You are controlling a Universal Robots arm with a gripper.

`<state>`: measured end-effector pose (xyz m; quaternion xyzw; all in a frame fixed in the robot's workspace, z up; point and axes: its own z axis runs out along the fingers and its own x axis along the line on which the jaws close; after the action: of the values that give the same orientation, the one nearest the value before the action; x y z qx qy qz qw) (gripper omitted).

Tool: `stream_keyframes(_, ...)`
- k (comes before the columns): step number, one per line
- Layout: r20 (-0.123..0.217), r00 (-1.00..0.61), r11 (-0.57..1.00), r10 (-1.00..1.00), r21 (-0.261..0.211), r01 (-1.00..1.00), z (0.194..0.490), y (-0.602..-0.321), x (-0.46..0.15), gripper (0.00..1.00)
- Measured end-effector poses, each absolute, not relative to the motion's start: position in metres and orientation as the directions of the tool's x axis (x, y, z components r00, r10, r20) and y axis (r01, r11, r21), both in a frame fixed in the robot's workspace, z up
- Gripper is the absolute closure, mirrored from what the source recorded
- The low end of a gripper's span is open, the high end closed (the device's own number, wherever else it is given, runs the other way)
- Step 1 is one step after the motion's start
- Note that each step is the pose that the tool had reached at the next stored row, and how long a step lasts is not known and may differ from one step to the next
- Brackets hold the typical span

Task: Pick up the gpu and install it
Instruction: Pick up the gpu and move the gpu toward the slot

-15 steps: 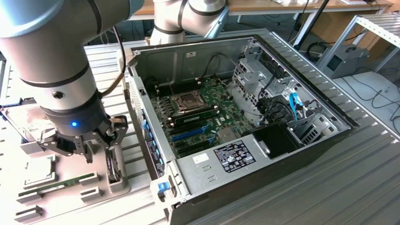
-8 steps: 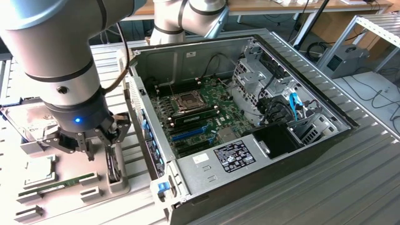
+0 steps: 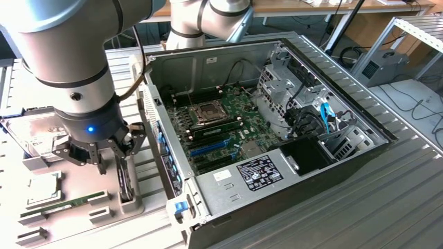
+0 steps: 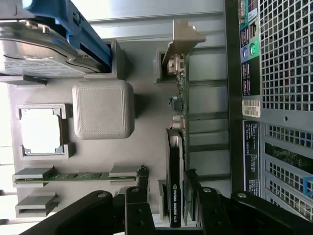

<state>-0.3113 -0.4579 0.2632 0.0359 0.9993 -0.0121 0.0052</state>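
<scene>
item: gpu, on edge in grey holder, just beside pc case. gripper open, apparently straddling card. handling: centre over card, clamp flat faces squarely.

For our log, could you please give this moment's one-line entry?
jaws open | astride slim black gpu card | upright in grey plastic holder

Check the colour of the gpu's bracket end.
Silvery metal bracket on the gpu; its body is black. Wrist view shows it best.
</scene>
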Motion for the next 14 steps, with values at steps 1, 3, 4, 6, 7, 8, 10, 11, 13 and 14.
stream_keyframes(1,-0.01,-0.997,0.997,0.072,-0.024,0.072,0.262,-0.456,-0.311,0.58)
stream_keyframes(3,-0.006,-0.997,0.997,0.071,-0.026,0.071,0.26,-0.451,-0.31,0.58)
stream_keyframes(4,-0.005,-0.997,0.997,0.071,-0.026,0.071,0.258,-0.449,-0.31,0.58)
stream_keyframes(6,-0.004,-0.997,0.997,0.071,-0.026,0.071,0.257,-0.447,-0.31,0.58)
stream_keyframes(7,-0.003,-0.997,0.997,0.071,-0.027,0.071,0.258,-0.446,-0.311,0.58)
stream_keyframes(8,-0.002,-0.997,0.997,0.071,-0.028,0.071,0.258,-0.446,-0.311,0.58)
stream_keyframes(10,-0.005,-0.997,0.997,0.071,-0.026,0.071,0.258,-0.445,-0.31,0.58)
stream_keyframes(11,-0.006,-0.997,0.997,0.071,-0.025,0.071,0.258,-0.444,-0.31,0.58)
stream_keyframes(13,-0.008,-0.997,0.997,0.071,-0.023,0.071,0.261,-0.444,-0.309,0.58)
stream_keyframes(14,-0.008,-0.997,0.997,0.071,-0.022,0.072,0.262,-0.444,-0.309,0.58)
